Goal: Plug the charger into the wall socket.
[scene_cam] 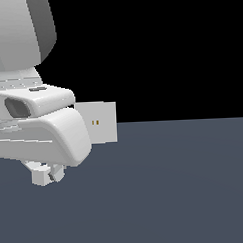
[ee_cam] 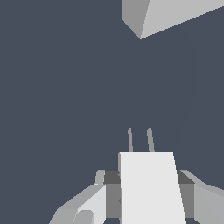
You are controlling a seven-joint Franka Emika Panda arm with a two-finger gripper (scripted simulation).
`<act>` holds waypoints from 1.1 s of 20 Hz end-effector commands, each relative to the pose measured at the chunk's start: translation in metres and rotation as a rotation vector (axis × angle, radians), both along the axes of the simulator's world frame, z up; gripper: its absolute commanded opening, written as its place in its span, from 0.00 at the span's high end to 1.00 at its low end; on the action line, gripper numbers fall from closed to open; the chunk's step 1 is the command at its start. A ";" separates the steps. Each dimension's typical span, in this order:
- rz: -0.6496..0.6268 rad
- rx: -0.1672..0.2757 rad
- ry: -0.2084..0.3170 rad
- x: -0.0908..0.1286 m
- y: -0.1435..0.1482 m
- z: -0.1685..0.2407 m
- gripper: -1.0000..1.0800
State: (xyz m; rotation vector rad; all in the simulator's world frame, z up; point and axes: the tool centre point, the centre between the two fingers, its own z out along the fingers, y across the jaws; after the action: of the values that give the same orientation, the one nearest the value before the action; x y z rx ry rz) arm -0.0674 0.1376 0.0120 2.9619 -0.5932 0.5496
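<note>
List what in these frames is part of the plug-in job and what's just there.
Part of the job:
- charger, held in the tool, prongs pointing away from it
- wall socket, upright plate with two small slots, partly hidden behind the arm in the exterior view

Just there:
- grey floor
- Nothing else loose is in view.

A flat, slate-blue counter [scene_cam: 186, 190] fills the lower half of the exterior view, matte and even in tone, meeting a plain black backdrop [scene_cam: 165, 51] along a straight horizon. In the wrist view the same dark blue-grey surface [ee_cam: 57, 96] spreads behind everything, uniform and without markings or texture.
</note>
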 end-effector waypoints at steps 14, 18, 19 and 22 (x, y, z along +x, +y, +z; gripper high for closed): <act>0.033 0.000 -0.001 -0.001 -0.005 0.006 1.00; 0.081 0.000 -0.002 -0.002 -0.013 0.014 1.00; 0.096 0.000 -0.002 -0.002 -0.015 0.017 1.00; 0.144 -0.001 -0.004 -0.003 -0.023 0.026 1.00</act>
State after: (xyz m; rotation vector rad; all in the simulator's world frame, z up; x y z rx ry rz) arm -0.0704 0.1184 0.0331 3.0116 -0.4166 0.5623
